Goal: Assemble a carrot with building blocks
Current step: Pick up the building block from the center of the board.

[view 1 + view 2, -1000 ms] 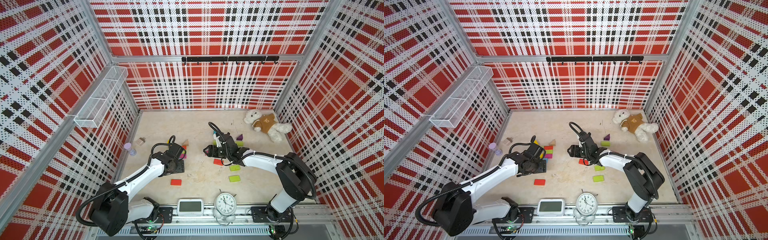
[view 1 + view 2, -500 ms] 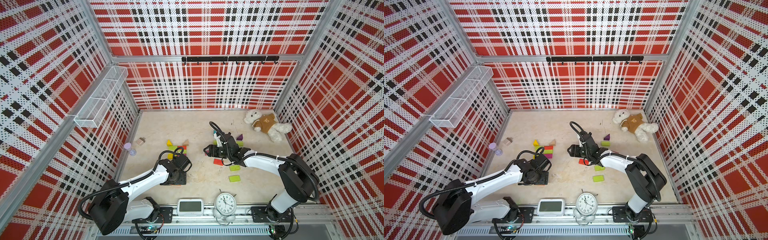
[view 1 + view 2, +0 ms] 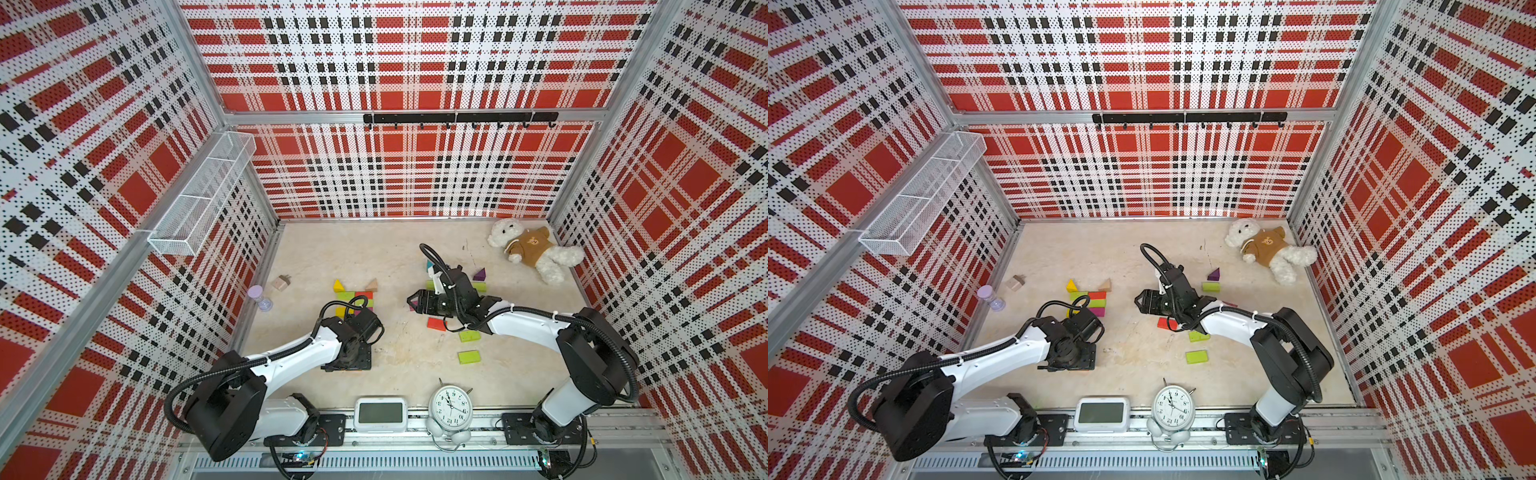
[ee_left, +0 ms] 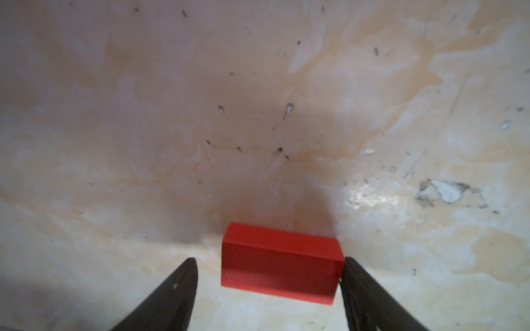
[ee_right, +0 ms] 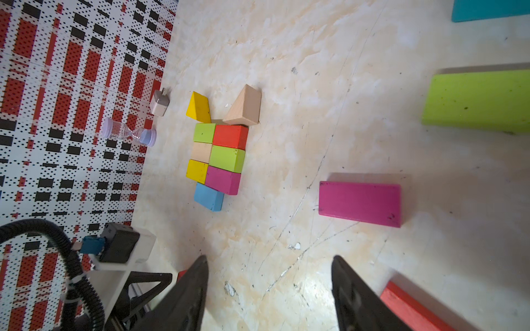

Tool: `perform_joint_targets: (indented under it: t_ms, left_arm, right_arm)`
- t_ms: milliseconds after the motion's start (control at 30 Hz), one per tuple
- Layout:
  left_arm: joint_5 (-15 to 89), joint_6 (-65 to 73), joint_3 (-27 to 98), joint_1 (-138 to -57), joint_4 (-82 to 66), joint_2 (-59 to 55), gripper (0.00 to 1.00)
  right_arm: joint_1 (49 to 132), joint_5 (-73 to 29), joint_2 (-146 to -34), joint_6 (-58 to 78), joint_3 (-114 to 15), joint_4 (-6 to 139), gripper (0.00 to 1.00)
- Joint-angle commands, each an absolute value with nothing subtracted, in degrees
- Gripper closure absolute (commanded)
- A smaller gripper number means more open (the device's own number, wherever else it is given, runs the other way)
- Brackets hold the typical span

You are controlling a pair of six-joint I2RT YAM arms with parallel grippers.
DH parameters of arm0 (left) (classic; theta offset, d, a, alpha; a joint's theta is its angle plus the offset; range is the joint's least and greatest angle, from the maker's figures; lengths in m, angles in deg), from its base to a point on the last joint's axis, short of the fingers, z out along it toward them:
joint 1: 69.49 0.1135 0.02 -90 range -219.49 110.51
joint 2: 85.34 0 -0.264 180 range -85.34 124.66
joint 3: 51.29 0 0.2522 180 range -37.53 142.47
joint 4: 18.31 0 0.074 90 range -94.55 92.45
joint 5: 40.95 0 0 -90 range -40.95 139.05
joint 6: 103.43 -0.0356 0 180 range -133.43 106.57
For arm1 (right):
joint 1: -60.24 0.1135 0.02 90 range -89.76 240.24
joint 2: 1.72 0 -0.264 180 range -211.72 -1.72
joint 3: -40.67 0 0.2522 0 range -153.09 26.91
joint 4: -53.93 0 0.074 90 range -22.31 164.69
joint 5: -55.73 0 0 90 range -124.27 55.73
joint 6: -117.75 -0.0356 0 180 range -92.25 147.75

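Straddling a small red-orange rectangular painted brick (image 4: 281, 263), the left gripper (image 4: 269, 260) is seen in its wrist view with jaws spread wide. One finger (image 4: 361, 286) is pressed against an end of the brick, the other finger (image 4: 177, 286) is set apart from the opposite end, and nothing is clamped yet. The brick is laid flat on the pale marbled table (image 4: 258, 114); in both top views it is hidden beneath the arm.

The right gripper (image 5: 269, 259) is held open and empty above bare table, with a loose magenta rectangular brick (image 5: 360, 203) lying ahead of it. Farther off, the partly built figure of coloured bricks (image 5: 218, 154) is set near the left wall. It is topped by a yellow wedge (image 5: 198, 107) and a plain wooden wedge (image 5: 245, 107).

If the jaws are closed from this off-centre stance, the brick is likely to be shoved or twisted by the touching finger before the far one arrives. It may then be gripped askew or squirted across the smooth surface. A skewed brick, once carried over, could be knocked against the seated rows and the figure scattered.
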State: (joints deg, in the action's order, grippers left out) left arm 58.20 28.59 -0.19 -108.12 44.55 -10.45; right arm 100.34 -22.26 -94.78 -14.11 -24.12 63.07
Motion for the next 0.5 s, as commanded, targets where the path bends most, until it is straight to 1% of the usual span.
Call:
perform_joint_targets:
  t_ms: [0, 467]
  left_arm:
    - [57.96, 28.49, 1.23, -107.58, 44.75, -9.48, 0.22]
    - [55.29, 27.48, 1.76, -107.04, 43.44, -6.08, 0.31]
  right_arm:
    - [100.18, -22.23, -93.44, -14.79, -23.33, 60.2, 0.3]
    - [100.22, -22.31, -93.65, -14.99, -22.92, 59.78, 0.3]
